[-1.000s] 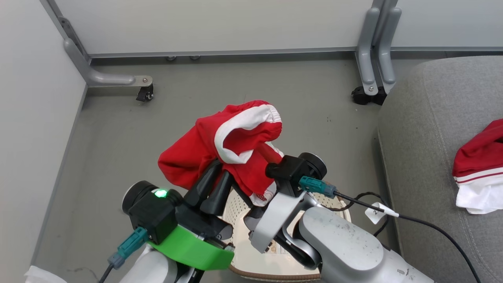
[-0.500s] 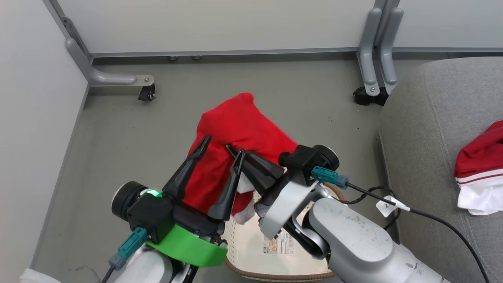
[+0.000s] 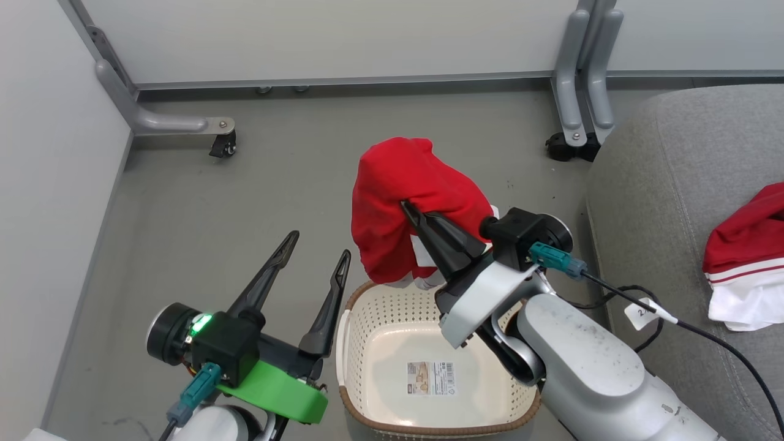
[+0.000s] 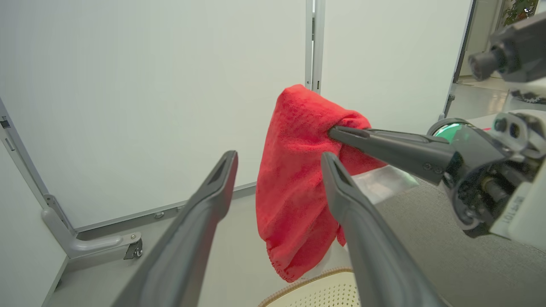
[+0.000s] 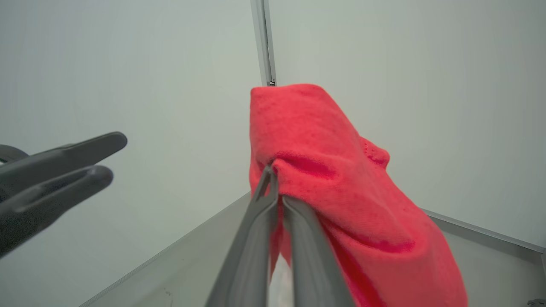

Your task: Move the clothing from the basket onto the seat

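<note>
A red piece of clothing (image 3: 392, 202) hangs above the far rim of the basket (image 3: 373, 306), with my right gripper (image 3: 405, 206) shut on a fold of it. The right wrist view shows that gripper (image 5: 273, 171) pinching the clothing (image 5: 337, 179). My left gripper (image 3: 320, 245) stands open to the left of the basket, apart from the cloth. In the left wrist view its open gripper (image 4: 279, 157) frames the hanging clothing (image 4: 294, 192). A second red and white piece of clothing (image 3: 744, 257) lies on the grey seat (image 3: 661, 184) at the right. The basket's inside shows a label sticker.
Grey partition legs on casters stand on the floor at the back left (image 3: 222, 144) and back right (image 3: 569, 147). White panels close off the back and left. A black cable with a white tag (image 3: 643, 309) trails from my right wrist beside the seat.
My left gripper has opened, let go of the red clothing and drawn back to the lower left. The right gripper has carried the clothing to the right, uncovering the basket.
</note>
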Tool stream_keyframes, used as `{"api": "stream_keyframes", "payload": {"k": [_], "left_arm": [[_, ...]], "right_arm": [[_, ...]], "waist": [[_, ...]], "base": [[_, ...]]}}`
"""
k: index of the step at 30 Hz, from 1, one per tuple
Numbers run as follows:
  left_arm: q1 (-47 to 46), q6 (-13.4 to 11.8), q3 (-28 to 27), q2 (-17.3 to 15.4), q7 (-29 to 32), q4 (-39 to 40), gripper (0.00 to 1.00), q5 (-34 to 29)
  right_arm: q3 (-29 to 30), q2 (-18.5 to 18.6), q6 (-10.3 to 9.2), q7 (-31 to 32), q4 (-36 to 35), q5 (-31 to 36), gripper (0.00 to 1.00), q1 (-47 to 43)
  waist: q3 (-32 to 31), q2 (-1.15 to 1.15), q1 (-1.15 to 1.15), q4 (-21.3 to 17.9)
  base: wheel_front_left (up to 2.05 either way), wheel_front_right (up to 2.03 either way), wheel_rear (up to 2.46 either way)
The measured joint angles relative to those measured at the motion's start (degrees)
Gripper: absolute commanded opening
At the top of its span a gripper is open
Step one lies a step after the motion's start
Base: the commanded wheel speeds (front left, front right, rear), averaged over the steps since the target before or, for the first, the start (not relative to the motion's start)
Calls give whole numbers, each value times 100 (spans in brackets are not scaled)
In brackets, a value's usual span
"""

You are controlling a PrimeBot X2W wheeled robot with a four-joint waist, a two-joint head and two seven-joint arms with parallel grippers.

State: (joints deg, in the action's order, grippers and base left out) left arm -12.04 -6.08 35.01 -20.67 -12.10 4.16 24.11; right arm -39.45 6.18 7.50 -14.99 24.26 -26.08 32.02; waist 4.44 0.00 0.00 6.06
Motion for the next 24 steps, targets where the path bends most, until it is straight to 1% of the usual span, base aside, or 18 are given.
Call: {"api": "stream_keyframes", "payload": {"k": [7, 15, 24], "left_arm": [[146, 56, 94, -94, 68, -120, 100, 31], [224, 209, 330, -110, 79, -183, 100, 46], [230, 334, 514, -108, 140, -124, 100, 44]], "right_arm": [[339, 94, 0, 1, 0, 111, 0, -125], [772, 214, 0, 0, -8, 220, 0, -244], [1182, 303, 0, 2, -43, 358, 0, -364]], "waist": [[5, 0, 0, -122], [53, 0, 0, -332], [153, 0, 0, -732]], "base": [[0, 0, 0], [0, 0, 0], [0, 0, 0]]}}
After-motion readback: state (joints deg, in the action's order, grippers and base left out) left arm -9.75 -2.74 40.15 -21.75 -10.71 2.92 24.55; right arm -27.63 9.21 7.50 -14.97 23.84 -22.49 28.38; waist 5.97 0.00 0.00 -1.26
